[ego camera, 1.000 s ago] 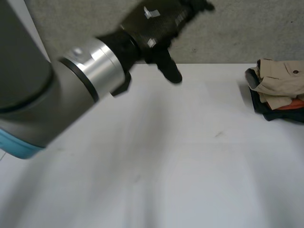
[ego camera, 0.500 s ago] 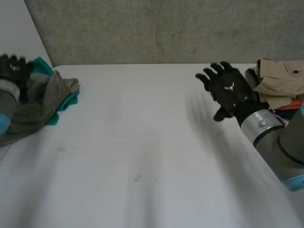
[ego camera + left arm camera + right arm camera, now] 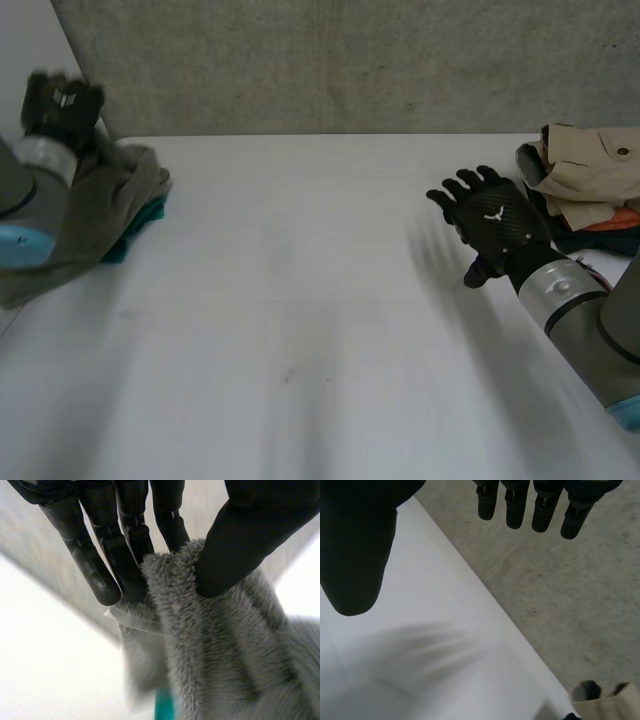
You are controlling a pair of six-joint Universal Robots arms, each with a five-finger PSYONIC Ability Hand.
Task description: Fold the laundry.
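A grey fleece cloth (image 3: 100,215) lies heaped at the table's far left, over a teal cloth (image 3: 145,218). My left hand (image 3: 60,100) is raised at the heap's back edge. In the left wrist view the left hand (image 3: 125,535) is shut on the grey fleece (image 3: 215,645), a fold of it pinched between thumb and fingers, and a strip of the teal cloth (image 3: 162,705) shows below. My right hand (image 3: 495,225) hovers open over the table at the right, holding nothing. The right wrist view shows that hand's fingers (image 3: 535,505) straight and spread above bare table.
A stack of folded clothes (image 3: 590,175), beige on top with orange and dark pieces under it, sits at the table's far right edge; its beige corner (image 3: 610,700) is beyond my right hand. The white table (image 3: 300,330) lies between the hands, with a grey wall (image 3: 560,580) past it.
The left arm swung out of the middle to the left heap, and its hand came down and closed on the grey fleece. The right hand came in and moved well lower.
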